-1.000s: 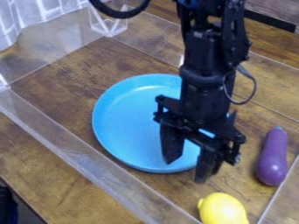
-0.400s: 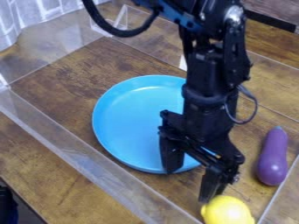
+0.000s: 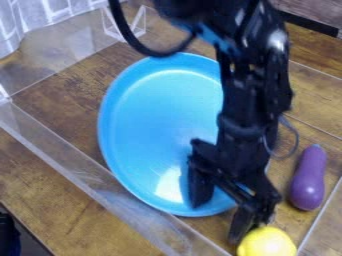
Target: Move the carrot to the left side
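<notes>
- Blue plate: tipped up since the earlier frame and looming larger, probably levered at its 5 o'clock rim. A fault for the task.
- Gripper: lowered onto that rim, jaws spread wide, nothing between them.
- Carrot: nowhere visible, perhaps hidden behind the arm. Position relative to the gripper cannot be told.
- Yellow fruit: at the gripper's 5 o'clock.
- Eggplant: at its 2 o'clock.

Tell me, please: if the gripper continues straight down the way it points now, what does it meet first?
Probably the yellow fruit or the wooden table beside it. The open gripper points down at the blue plate's near rim; depth is unclear.
</notes>
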Action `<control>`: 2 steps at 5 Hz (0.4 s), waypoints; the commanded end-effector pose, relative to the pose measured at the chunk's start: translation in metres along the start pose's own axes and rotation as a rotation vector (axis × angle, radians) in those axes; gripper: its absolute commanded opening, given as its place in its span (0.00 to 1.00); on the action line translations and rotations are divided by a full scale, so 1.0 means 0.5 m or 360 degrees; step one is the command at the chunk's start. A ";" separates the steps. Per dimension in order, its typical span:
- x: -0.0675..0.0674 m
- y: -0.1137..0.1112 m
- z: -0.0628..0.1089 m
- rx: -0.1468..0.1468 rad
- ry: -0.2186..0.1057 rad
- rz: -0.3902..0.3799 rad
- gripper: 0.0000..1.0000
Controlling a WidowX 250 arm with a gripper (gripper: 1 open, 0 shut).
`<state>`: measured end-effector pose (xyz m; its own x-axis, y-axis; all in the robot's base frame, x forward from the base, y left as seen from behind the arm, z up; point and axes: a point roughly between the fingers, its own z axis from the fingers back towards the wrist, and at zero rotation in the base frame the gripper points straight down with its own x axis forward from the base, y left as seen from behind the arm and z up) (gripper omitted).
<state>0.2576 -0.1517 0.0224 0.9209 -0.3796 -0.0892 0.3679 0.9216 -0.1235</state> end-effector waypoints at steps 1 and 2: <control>0.018 -0.058 -0.003 0.0019 -0.0006 -0.0079 1.00; 0.003 -0.059 -0.008 0.0026 0.0012 -0.0149 1.00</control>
<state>0.2593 -0.1574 0.0202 0.9121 -0.3963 -0.1050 0.3856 0.9163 -0.1085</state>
